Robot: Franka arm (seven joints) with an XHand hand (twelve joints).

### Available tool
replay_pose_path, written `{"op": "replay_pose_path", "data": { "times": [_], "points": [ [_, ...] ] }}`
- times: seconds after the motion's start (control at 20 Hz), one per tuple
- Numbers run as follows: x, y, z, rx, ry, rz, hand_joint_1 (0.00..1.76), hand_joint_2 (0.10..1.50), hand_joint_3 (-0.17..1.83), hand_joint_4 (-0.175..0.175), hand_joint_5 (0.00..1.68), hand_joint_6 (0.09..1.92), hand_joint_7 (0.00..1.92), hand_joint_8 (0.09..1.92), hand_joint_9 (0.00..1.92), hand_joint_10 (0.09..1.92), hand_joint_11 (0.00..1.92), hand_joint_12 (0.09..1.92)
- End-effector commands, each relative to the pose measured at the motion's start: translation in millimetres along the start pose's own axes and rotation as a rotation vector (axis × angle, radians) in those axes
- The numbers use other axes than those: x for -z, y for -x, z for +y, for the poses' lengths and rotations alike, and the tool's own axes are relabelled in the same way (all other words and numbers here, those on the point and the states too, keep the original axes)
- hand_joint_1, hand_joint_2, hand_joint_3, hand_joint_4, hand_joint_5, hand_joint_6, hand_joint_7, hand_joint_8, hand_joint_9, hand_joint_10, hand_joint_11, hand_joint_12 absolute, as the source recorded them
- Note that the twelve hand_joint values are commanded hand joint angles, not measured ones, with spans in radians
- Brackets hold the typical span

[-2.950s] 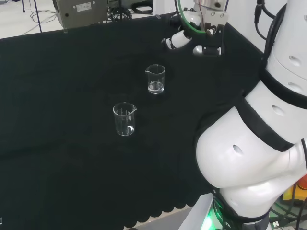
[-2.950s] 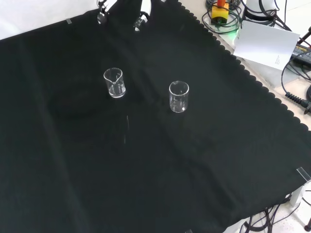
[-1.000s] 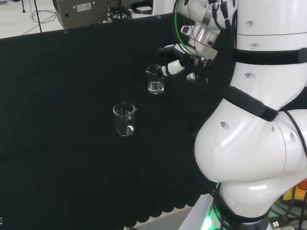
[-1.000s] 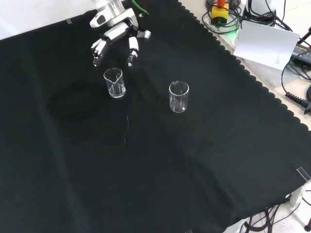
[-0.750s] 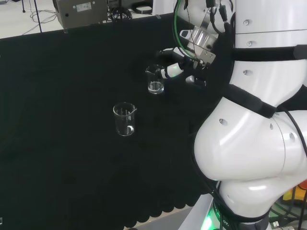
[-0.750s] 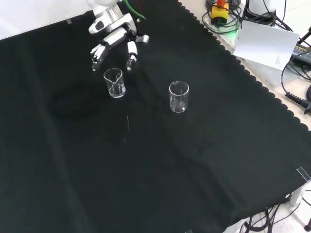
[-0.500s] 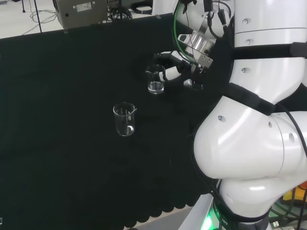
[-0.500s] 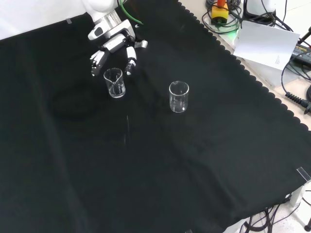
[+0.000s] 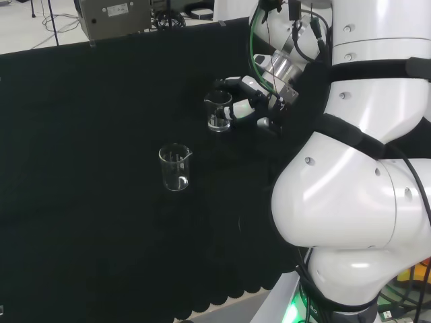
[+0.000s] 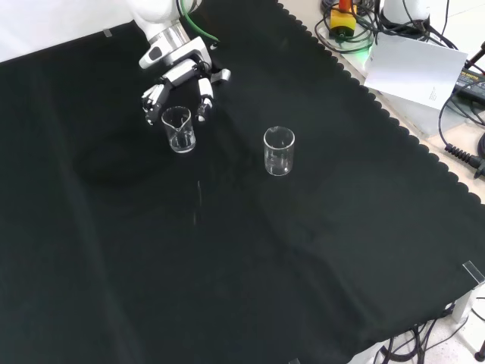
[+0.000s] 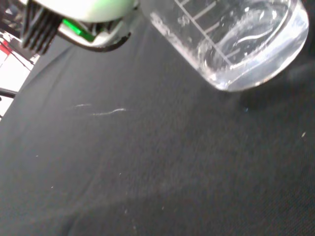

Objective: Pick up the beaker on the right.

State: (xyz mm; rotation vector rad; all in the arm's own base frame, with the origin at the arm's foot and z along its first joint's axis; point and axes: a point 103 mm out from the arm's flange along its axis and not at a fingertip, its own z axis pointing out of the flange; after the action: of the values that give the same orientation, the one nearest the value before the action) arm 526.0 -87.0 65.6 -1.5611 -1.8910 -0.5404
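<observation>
Two clear glass beakers stand upright on the black cloth. One beaker (image 9: 218, 111) (image 10: 179, 129) has my hand (image 9: 254, 102) (image 10: 179, 70) right at it. Spread fingers (image 10: 203, 102) reach down on both sides of its rim, with no plain contact, so the hand is open. In the wrist view this beaker's base (image 11: 248, 46) is very close, beside a blurred white and green part of the hand (image 11: 81, 17). The other beaker (image 9: 175, 167) (image 10: 278, 151) stands apart, untouched.
The arm's big white links (image 9: 350, 175) stand at the right of the head view. A grey box (image 9: 111, 17) sits past the cloth's far edge. In the front view a white sheet (image 10: 420, 70) and cables lie beyond the scalloped cloth edge (image 10: 394, 125).
The hand has come down from the cloth's edge to the beaker; over the last second its fingers have lowered and drawn in around the rim. Both beakers stand where they were.
</observation>
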Motion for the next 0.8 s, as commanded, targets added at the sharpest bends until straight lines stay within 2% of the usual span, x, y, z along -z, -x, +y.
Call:
{"op": "replay_pose_path", "data": {
  "times": [0.05,0.3,0.8],
  "points": [
    [-12,0,2,0.018,0.003,0.053,0.96,0.52,0.64,-0.021,0.53,0.09,0.34,0.70,0.43,0.62,0.00,1.40],
    [-17,-1,5,0.027,0.001,0.065,0.97,0.50,0.67,-0.021,0.53,0.09,0.34,0.70,0.45,0.60,0.01,1.40],
    [-27,5,14,0.008,0.009,0.110,0.97,0.50,0.68,-0.021,0.50,0.09,0.32,0.69,0.43,0.58,0.01,1.40]
  ]
}}
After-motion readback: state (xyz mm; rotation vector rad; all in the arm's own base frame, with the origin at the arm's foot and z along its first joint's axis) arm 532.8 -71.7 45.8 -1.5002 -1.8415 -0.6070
